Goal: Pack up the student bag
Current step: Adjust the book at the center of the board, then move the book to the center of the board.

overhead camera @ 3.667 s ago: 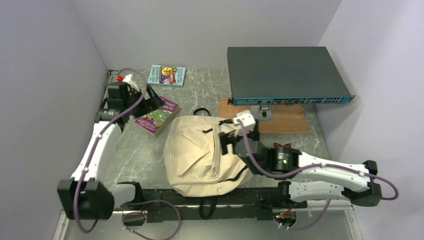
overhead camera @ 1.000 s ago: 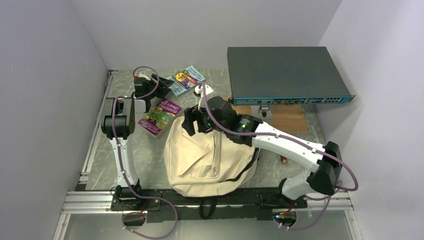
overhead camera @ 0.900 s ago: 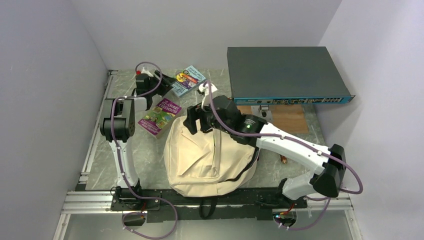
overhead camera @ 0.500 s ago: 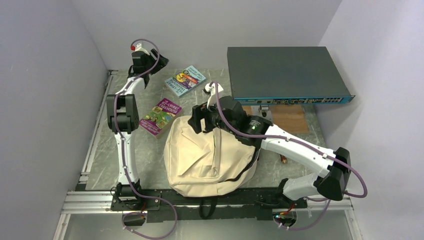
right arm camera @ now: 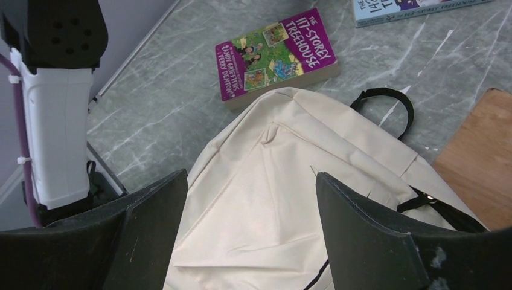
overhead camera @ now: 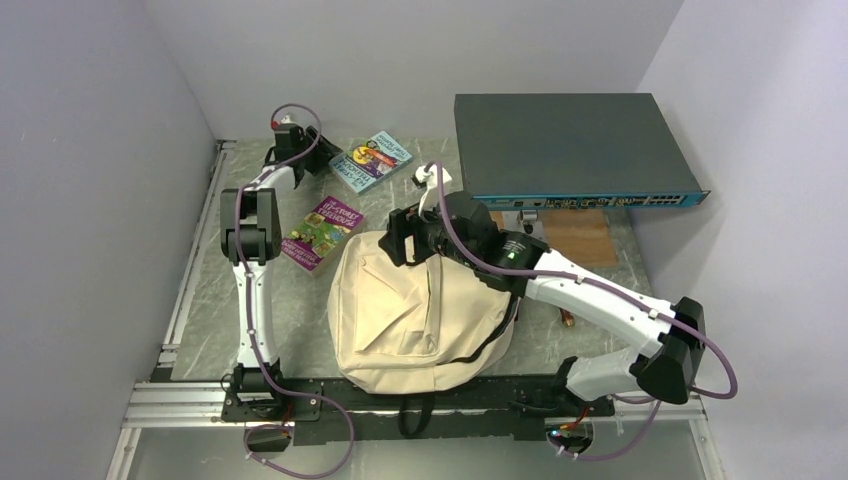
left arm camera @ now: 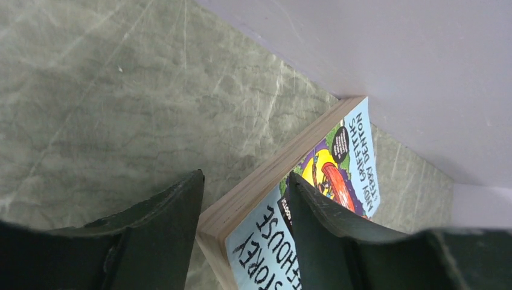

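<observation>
Stretched w/ L arm (overhead camera: 250, 300) from near-left base toward far left: lower link steep, elbow mid-left, forearm on to far wall. L end effector (overhead camera: 305, 140) kept low at far-left corner of worktop, fingers (left arm camera: 163, 229) apart. Bent w/ R arm (overhead camera: 590, 290) from near-right base, elbow out right, forearm back toward centre. R end effector (overhead camera: 400, 240) aimed left, nearer level than down, jaws wide.

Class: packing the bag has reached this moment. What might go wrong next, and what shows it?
The left gripper straddles just one edge of the blue book; closing there may let it tilt or slip.
That book's far corner lies at the wall, so a push could jam it.
The right gripper hangs open over the bag, which shows no opening here, so a book may not go in.
</observation>
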